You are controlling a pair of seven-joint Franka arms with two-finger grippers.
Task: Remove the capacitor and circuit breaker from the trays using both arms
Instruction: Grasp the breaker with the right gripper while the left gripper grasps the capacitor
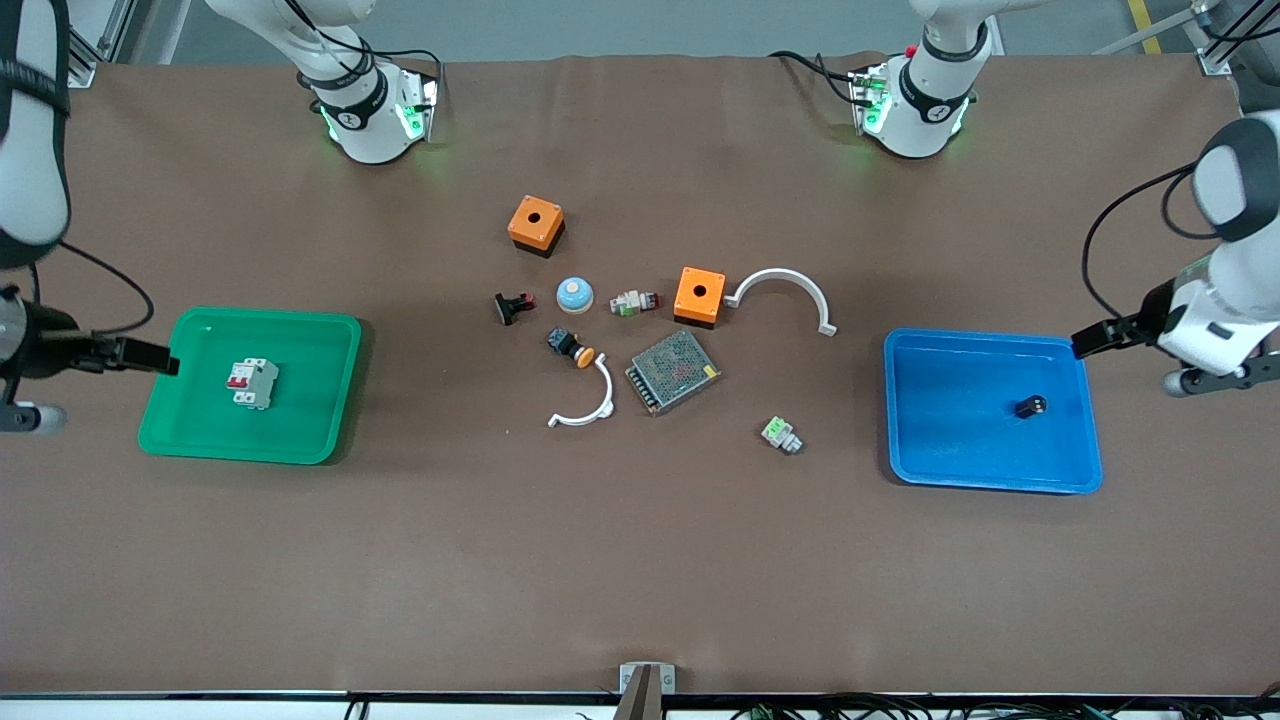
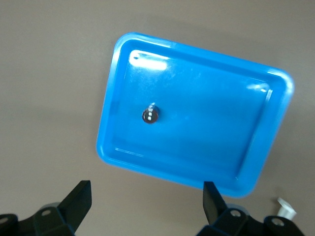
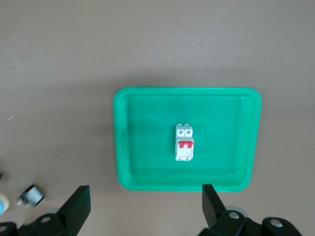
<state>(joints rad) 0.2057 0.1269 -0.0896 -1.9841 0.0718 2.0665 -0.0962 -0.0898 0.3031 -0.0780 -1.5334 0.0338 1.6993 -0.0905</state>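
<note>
On the table, green tray holds circuit breaker; blue tray, capacitor.

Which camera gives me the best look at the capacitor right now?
The left wrist view: the capacitor sits alone in the blue tray, seen from above, unobstructed. The front view shows it only as a tiny dark speck. The right wrist view misses it entirely.

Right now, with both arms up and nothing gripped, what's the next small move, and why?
Probably lower both at once: the right gripper, open, onto the circuit breaker in the green tray, and the left gripper, open, onto the capacitor in the blue tray. Both parts lie untouched.
</note>
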